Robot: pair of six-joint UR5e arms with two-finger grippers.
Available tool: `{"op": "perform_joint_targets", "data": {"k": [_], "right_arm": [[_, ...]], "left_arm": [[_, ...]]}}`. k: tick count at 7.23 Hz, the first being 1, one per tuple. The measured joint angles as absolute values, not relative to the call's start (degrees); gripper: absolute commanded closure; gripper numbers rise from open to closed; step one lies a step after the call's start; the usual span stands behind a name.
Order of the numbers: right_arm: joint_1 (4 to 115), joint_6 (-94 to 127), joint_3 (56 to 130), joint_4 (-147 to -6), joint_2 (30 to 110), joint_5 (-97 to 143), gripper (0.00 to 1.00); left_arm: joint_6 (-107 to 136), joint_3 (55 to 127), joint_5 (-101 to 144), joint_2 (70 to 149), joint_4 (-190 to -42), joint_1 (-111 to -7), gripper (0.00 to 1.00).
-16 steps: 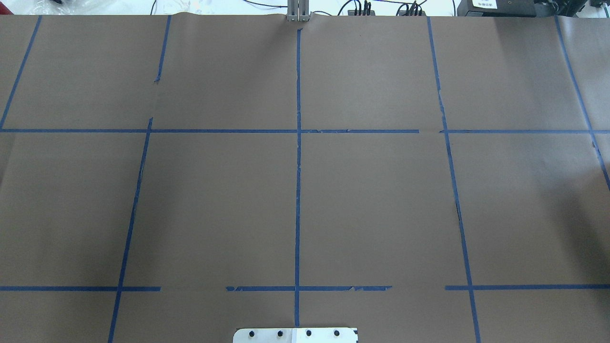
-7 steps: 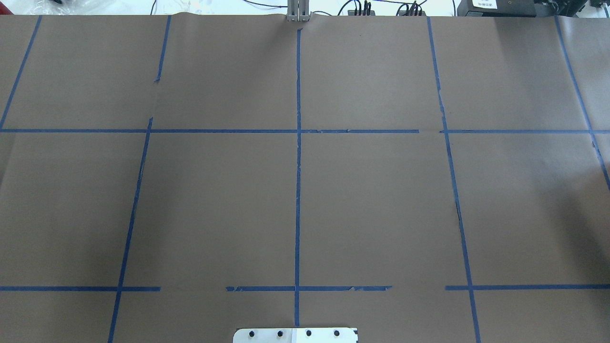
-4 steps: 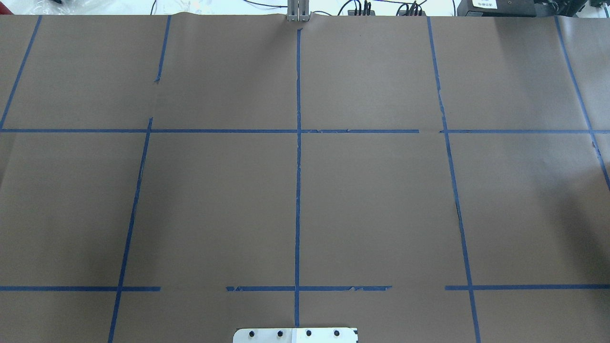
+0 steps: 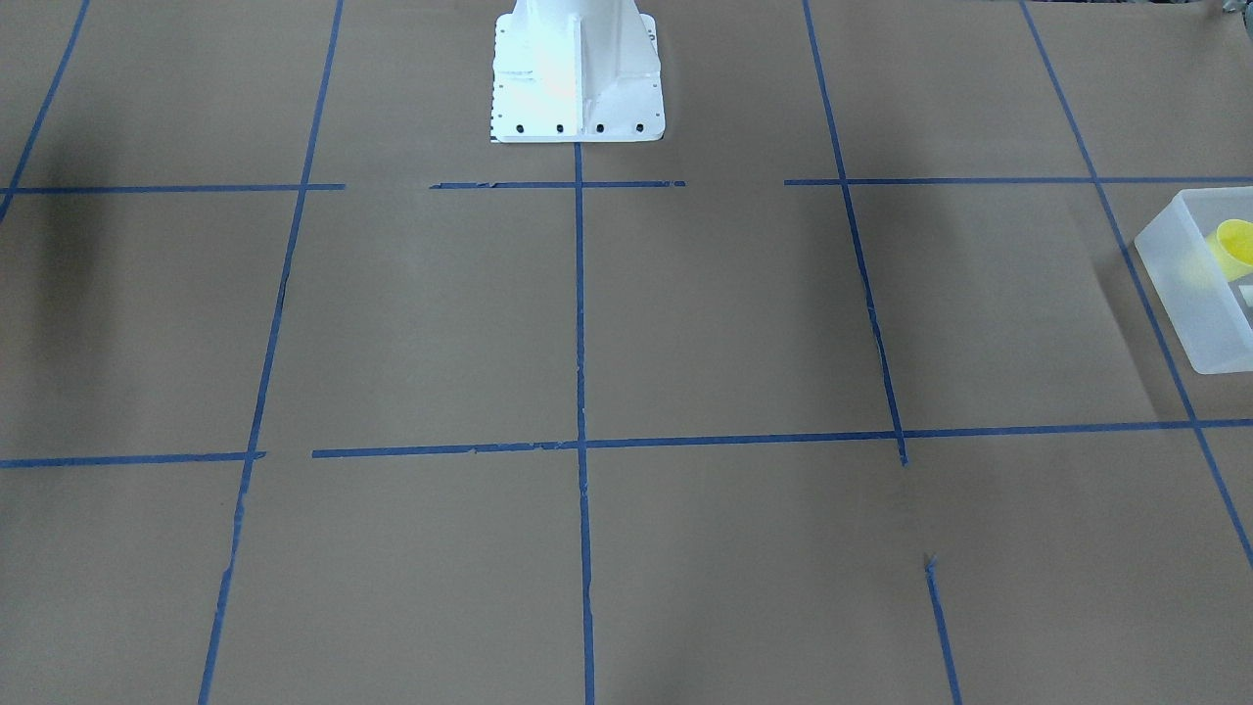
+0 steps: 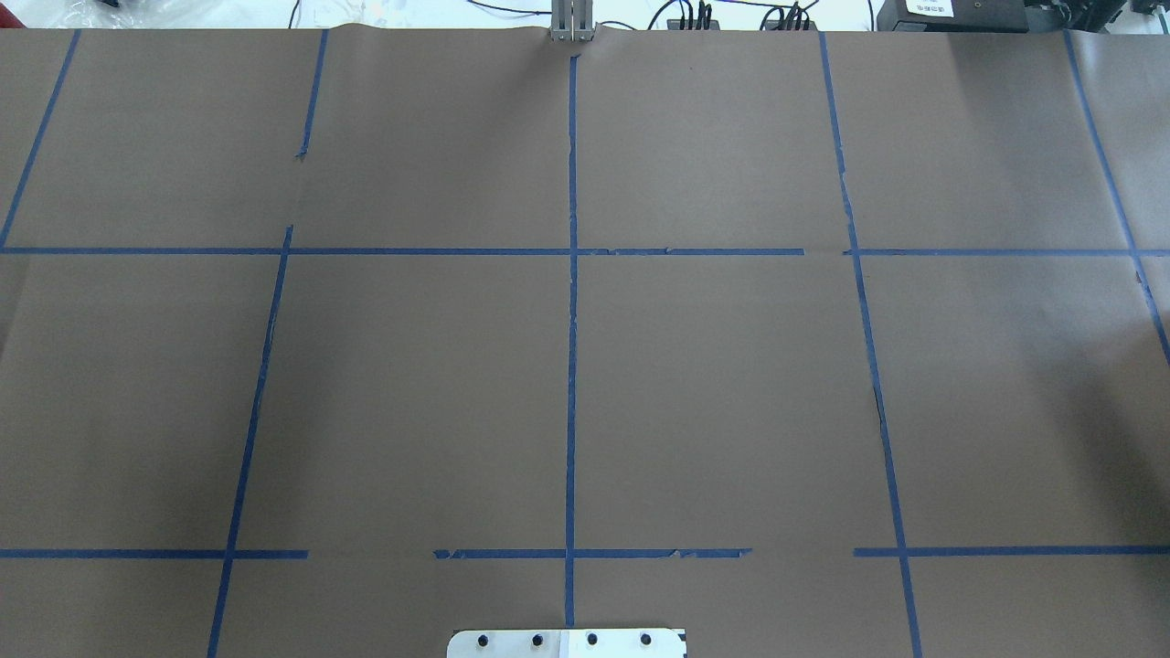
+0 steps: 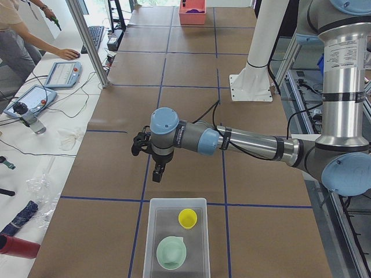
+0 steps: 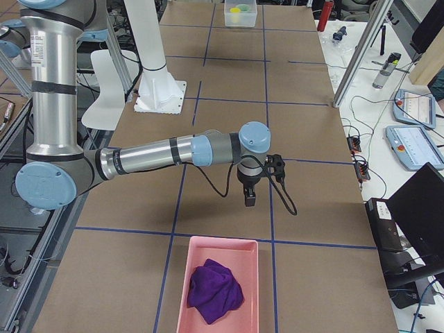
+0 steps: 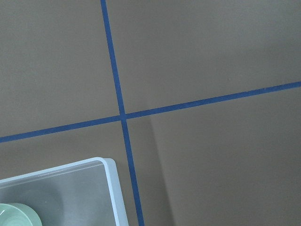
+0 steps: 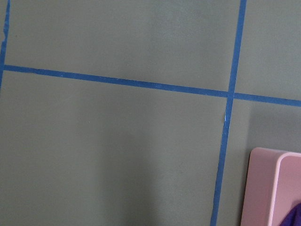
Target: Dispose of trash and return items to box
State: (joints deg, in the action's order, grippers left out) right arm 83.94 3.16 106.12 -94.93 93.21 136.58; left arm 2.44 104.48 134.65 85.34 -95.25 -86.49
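Observation:
The frosted white box (image 6: 152,231) stands at the table's left end. The yellow cup (image 6: 187,218) and the mint-green bowl (image 6: 171,253) sit inside it. The box (image 4: 1189,294) with the cup (image 4: 1235,245) also shows at the front-facing view's right edge. The left wrist view shows a box corner (image 8: 109,188) and the bowl's rim (image 8: 14,215). My left gripper (image 6: 158,172) hangs above the table just beyond the box, holding nothing. My right gripper (image 7: 249,198) hangs above the table near the pink tray, holding nothing. I cannot tell whether either is open or shut.
A pink tray (image 7: 182,291) with a purple cloth (image 7: 215,290) stands at the table's right end; its corner shows in the right wrist view (image 9: 263,188). The white robot base (image 4: 576,73) stands mid-table at the robot's edge. Blue tape lines cross the brown table cover.

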Motion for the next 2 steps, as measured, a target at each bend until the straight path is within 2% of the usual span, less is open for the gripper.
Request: {"op": "perform_joint_targets", "data": {"k": [2], "right_arm": [[83.9, 3.1, 106.1, -94.9, 93.3, 136.6, 0.0]], "left_arm": [[2.5, 104.1, 134.6, 85.4, -95.2, -86.5, 0.0]]}}
